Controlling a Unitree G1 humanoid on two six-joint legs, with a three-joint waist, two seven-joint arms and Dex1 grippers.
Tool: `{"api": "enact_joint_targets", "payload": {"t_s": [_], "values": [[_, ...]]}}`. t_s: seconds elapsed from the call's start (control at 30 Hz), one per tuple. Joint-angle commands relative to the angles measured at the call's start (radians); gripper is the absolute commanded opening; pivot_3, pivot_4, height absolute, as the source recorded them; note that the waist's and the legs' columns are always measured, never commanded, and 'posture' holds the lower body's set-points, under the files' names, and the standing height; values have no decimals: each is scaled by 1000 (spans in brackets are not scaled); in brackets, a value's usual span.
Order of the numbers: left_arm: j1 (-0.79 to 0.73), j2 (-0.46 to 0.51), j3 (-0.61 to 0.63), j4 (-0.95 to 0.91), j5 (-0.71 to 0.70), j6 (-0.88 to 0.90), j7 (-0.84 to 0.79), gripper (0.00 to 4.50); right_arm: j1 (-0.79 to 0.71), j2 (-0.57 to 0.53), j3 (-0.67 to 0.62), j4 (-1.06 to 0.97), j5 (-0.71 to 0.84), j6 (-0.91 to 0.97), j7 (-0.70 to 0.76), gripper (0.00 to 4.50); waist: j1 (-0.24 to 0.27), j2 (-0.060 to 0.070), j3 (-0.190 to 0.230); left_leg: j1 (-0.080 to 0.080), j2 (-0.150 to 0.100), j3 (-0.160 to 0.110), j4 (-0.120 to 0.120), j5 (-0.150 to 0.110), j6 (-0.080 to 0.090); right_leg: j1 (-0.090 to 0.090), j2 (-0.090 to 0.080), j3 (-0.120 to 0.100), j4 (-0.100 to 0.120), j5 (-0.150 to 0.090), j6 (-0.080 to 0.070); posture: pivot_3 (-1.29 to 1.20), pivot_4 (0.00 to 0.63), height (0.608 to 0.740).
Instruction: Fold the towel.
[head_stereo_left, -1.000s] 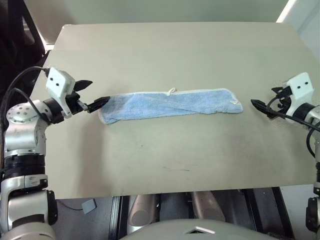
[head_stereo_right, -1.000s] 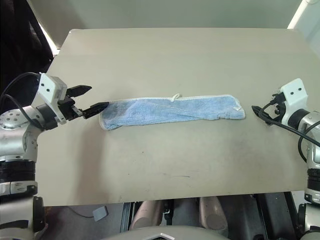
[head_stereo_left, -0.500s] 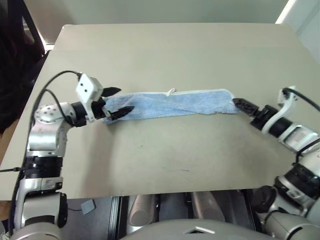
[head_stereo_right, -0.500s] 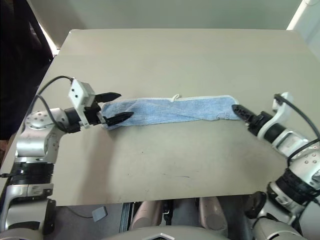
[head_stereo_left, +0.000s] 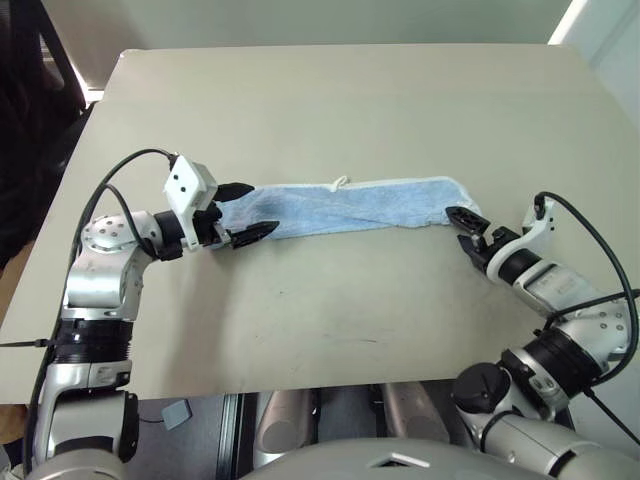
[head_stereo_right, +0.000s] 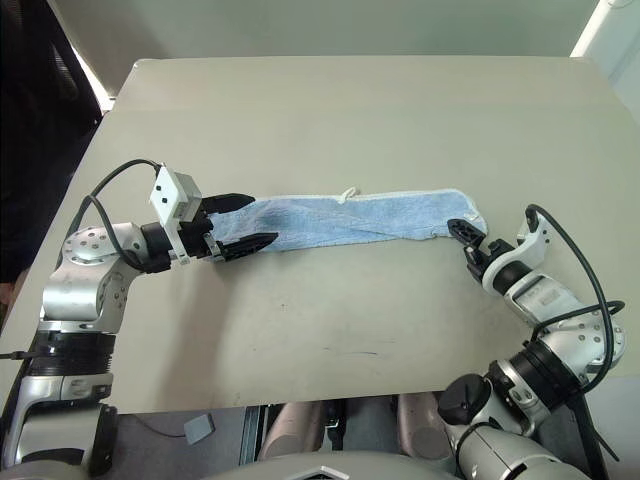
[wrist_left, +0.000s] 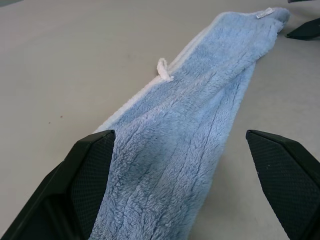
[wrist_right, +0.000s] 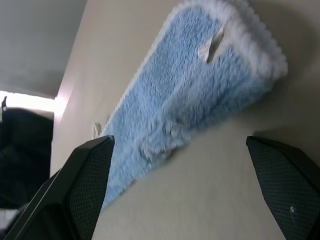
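Left pincer (head_stereo_left: 238, 212), spread wide, has closed in from off the cloth and now straddles the left end of the towel (head_stereo_left: 350, 205), which lies as a long strip across the middle of the bench (head_stereo_left: 330, 100). Right pincer (head_stereo_left: 463, 229), also spread, has swung in to the right end. Both look staged for grasping; next fold not yet begun.

Plain beige table (head_stereo_left: 350, 110) before a pale wall (head_stereo_left: 330, 20), dark area at left.
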Motion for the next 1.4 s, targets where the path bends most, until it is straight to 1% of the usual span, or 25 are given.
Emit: {"api": "enact_joint_targets", "payload": {"t_s": [0.03,0.17,0.33,0.37,0.4,0.47,0.67,0.73,0.77,0.8,0.83,0.93,1.03,1.13,1.2,1.27,1.37,1.4], "values": [[-6,-1,3,-49,-13,5,4,4500,-71,17,-67,49,-23,-11,-54,4465,0,0,0,0,0,0,0,0,0,0,0,0,0,0,0,0,150,736],[-5,-3,5,-58,-12,11,5,4500,-103,12,-91,109,-40,-61,-81,4465,1,0,0,-2,0,0,0,0,0,-1,0,0,0,0,0,0,150,736],[-1,-4,8,-69,-13,18,7,4500,-115,0,-78,185,-49,-178,-112,4465,1,-1,-1,0,0,0,1,0,0,0,0,0,0,1,0,0,150,736],[0,-5,9,-71,-13,20,8,4500,-115,-4,-73,197,-48,-196,-115,4300,1,-1,-1,0,0,0,2,0,0,1,0,0,0,1,0,0,150,736],[1,-5,9,-72,-13,21,8,4500,-113,-8,-67,205,-45,-208,-117,4105,1,-1,-1,1,0,0,2,0,0,2,0,0,0,1,0,0,150,736],[3,-4,11,-75,-14,22,9,4500,-110,-10,-59,213,-33,-237,-127,3535,1,-1,-1,2,0,0,2,0,0,3,0,1,-1,1,0,0,150,736],[9,-2,14,-78,-17,24,11,4500,-93,-29,-38,225,-2,-303,-154,1306,7,-1,0,-2,-1,0,1,0,0,-1,-1,1,-1,1,2,0,150,736],[12,-2,14,-79,-18,24,12,4500,-84,-54,-38,234,6,-328,-152,558,7,-1,0,-5,-1,0,1,-1,0,-3,-1,0,-1,1,2,0,150,736],[13,-2,14,-79,-18,25,12,4500,-79,-64,-36,237,12,-340,-152,243,7,-1,-1,-6,-1,0,1,-1,0,-5,-1,0,-1,1,2,0,150,736],[14,-1,14,-80,-19,25,12,4500,-74,-78,-36,242,19,-355,-155,28,9,-1,-1,-7,-1,0,1,-1,0,-5,-1,0,-1,1,2,0,150,736],[14,-1,14,-80,-19,26,12,4500,-70,-87,-33,246,26,-367,-158,28,12,-1,0,-7,-1,0,1,-1,0,-5,-1,0,-2,1,2,0,150,736],[15,0,15,-81,-21,28,11,4500,-56,-168,-15,273,29,-413,-130,28,18,-1,0,-8,-1,0,2,-1,1,-5,-2,-1,-2,1,2,0,150,736],[18,0,14,-84,-22,30,9,4500,-42,-230,41,282,33,-433,-91,28,21,0,0,-8,-2,0,2,-1,2,-4,-2,-1,-3,2,3,0,150,736],[20,-2,9,-89,-22,31,9,4500,-22,-289,137,274,14,-453,-31,28,17,0,0,-8,-1,0,2,0,2,-5,-2,-1,-2,2,3,0,150,736],[16,-4,5,-86,-19,30,8,4500,-6,-329,223,260,-12,-474,20,28,15,0,0,-7,-1,0,2,0,1,-5,-2,-1,-1,2,3,0,150,736],[12,-5,2,-83,-18,30,7,4500,19,-392,366,220,-57,-505,105,28,13,0,0,-7,-1,0,2,0,1,-5,-2,-1,-1,2,3,0,150,736],[10,-6,1,-81,-16,31,6,4500,45,-470,542,169,-109,-537,207,28,10,0,0,-7,-1,0,2,0,1,-5,-2,-1,-1,3,4,0,150,736],[8,-7,0,-80,-16,31,6,4500,52,-504,622,147,-139,-560,254,28,10,0,0,-7,-1,0,2,0,1,-5,-2,-1,-1,3,5,0,150,736]]}}
